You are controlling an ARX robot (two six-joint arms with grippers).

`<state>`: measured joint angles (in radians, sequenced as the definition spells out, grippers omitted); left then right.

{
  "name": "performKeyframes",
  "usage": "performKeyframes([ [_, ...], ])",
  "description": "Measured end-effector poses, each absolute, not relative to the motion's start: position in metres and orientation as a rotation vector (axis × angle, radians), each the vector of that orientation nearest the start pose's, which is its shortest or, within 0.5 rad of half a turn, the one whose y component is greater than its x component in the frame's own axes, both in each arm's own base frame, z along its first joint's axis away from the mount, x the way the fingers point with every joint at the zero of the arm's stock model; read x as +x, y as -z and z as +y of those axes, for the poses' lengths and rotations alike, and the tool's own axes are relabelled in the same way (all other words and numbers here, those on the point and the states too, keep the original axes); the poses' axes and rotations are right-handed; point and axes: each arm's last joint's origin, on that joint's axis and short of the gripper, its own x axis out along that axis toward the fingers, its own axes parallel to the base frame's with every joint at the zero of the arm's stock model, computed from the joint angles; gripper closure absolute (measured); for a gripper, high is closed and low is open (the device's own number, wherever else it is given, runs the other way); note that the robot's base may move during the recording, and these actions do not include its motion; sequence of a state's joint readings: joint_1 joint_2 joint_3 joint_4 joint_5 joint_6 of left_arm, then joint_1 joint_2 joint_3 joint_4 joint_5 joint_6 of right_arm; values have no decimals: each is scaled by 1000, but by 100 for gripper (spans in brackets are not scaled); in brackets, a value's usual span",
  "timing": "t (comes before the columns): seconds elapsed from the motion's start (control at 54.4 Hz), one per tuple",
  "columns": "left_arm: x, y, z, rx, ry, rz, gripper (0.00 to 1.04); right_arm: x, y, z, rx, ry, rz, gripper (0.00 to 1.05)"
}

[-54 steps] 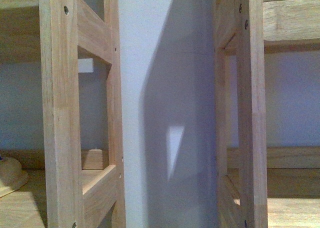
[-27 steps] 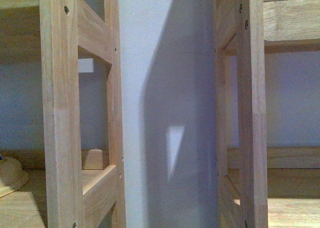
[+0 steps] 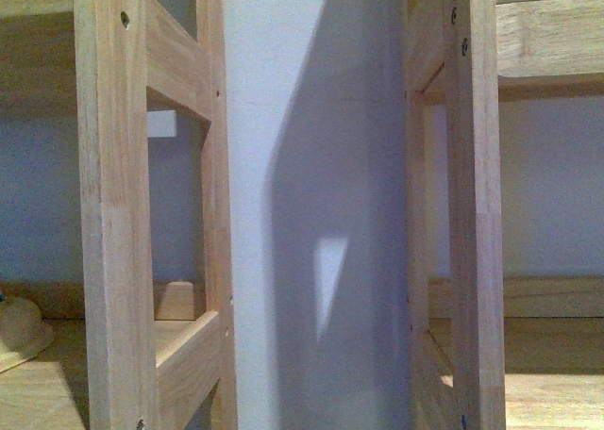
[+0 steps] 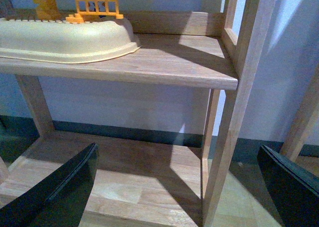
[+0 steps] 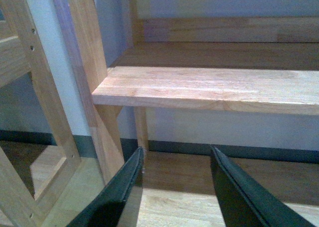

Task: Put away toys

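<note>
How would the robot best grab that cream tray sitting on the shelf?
Probably the cream tray is best taken by its flared rim at the rounded near corner, coming from the open front of the shelf. The lip juts out from smooth sloping walls, giving an edge to pinch; small pieces stand on top.

Facing two wooden shelf frames with a strip of pale wall [image 3: 311, 204] between; left frame's upright [image 3: 113, 204] and right frame's upright [image 3: 477, 204] closing in both sides of the gap. Seeing open shelf board on the right unit [image 5: 214, 87], bare across its visible width, with a back rail [image 5: 224, 30] blocking the rear. Finding the left unit's shelf [image 4: 174, 62] partly taken by a cream tray [image 4: 65, 40], leaving bare board beside its corner post [image 4: 239, 97]. Leaving lower boards [image 4: 134, 172] open beneath both shelves.
</note>
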<state>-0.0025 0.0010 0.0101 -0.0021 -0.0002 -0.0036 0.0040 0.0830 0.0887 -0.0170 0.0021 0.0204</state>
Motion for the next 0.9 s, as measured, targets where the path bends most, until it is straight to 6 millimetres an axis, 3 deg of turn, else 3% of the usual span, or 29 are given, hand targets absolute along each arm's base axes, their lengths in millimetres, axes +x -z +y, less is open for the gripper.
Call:
performKeyframes([
  [0.257, 97, -167, 0, -4, 2, -7, 6, 98, -180, 0, 5, -1, 6, 102],
  [0.533, 97, -167, 0, -4, 2, -7, 6, 98, -167, 0, 6, -2, 3, 101],
  [0.846, 97, -167, 0, -4, 2, -7, 6, 97, -168, 0, 6, -2, -4, 101],
  [0.901, 97, -167, 0, -4, 2, -7, 6, 97, -168, 0, 4, -2, -4, 95],
])
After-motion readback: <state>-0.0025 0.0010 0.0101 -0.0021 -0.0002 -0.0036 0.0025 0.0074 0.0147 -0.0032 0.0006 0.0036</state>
